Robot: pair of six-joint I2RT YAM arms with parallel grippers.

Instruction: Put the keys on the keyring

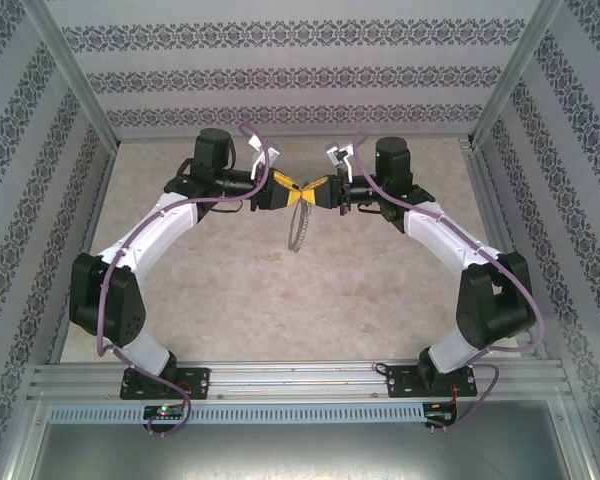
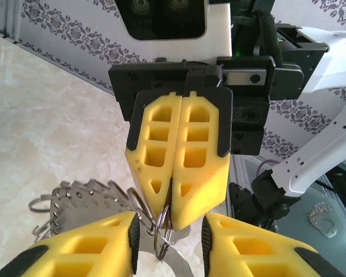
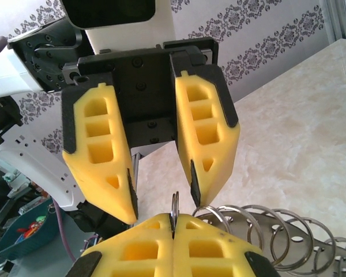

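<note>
The keyring (image 1: 298, 235) is a thin grey metal band hung with several small split rings (image 3: 259, 222). It dangles above the table's middle, below the two grippers, which meet tip to tip. My right gripper (image 3: 174, 224) is shut on one small split ring (image 3: 174, 206) of the keyring. In the left wrist view its closed yellow tips (image 2: 172, 214) pinch that ring (image 2: 163, 234). My left gripper (image 2: 170, 232) stands open, its fingers (image 3: 104, 173) straddling the right gripper's tips and the pinched ring. The band (image 2: 81, 202) trails off to one side. The keys are out of view.
The beige marbled tabletop (image 1: 280, 290) lies below the raised grippers. Patterned walls and aluminium posts (image 1: 80, 90) close in the back and both sides. Both arm bases (image 1: 160, 385) are bolted to the rail at the near edge.
</note>
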